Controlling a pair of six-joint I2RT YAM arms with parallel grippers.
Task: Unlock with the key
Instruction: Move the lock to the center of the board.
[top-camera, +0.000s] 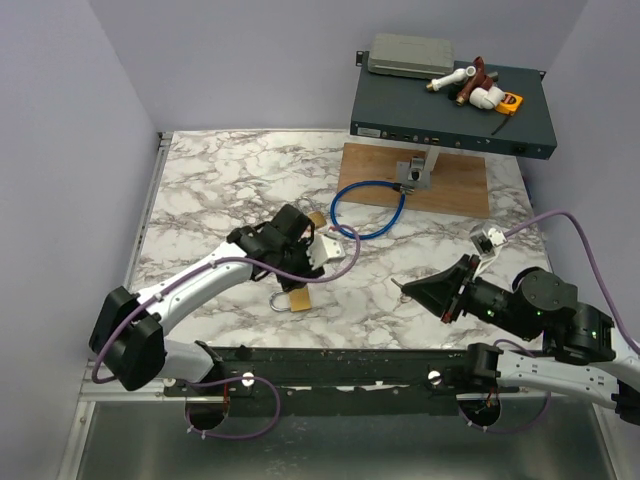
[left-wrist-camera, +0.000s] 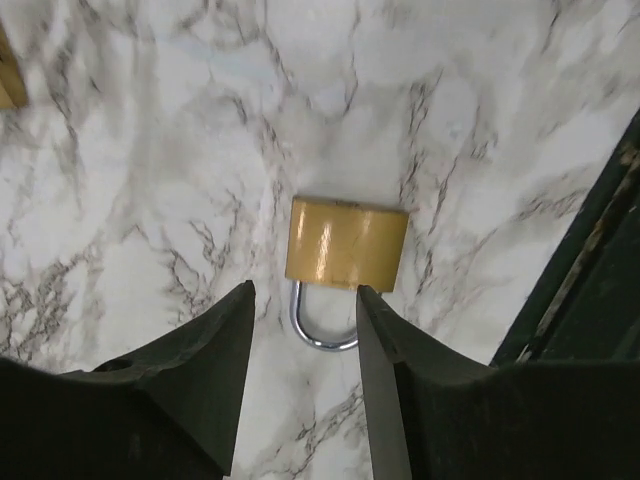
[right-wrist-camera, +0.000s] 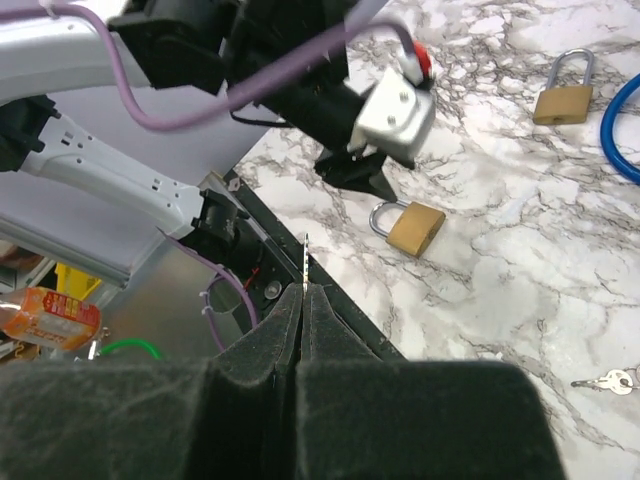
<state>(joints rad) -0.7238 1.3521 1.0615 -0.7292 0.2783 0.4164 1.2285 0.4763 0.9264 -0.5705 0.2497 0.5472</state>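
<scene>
A brass padlock (top-camera: 297, 298) with a silver shackle lies flat on the marble near the front edge. It also shows in the left wrist view (left-wrist-camera: 347, 243) and the right wrist view (right-wrist-camera: 410, 227). My left gripper (top-camera: 298, 272) hovers just above it, open and empty (left-wrist-camera: 305, 300); the shackle (left-wrist-camera: 320, 328) lies between the fingertips. My right gripper (top-camera: 410, 288) is to the right of the padlock, above the table, pointing left. It is shut (right-wrist-camera: 303, 292) on the key (right-wrist-camera: 305, 262), whose slim blade sticks out past the fingertips.
A second brass padlock (right-wrist-camera: 563, 97) lies farther back, partly behind my left arm (top-camera: 317, 219). A blue cable loop (top-camera: 370, 210), a wooden board (top-camera: 455, 185) and a dark rack box (top-camera: 450, 110) sit behind. Another small key (right-wrist-camera: 607, 381) lies on the marble.
</scene>
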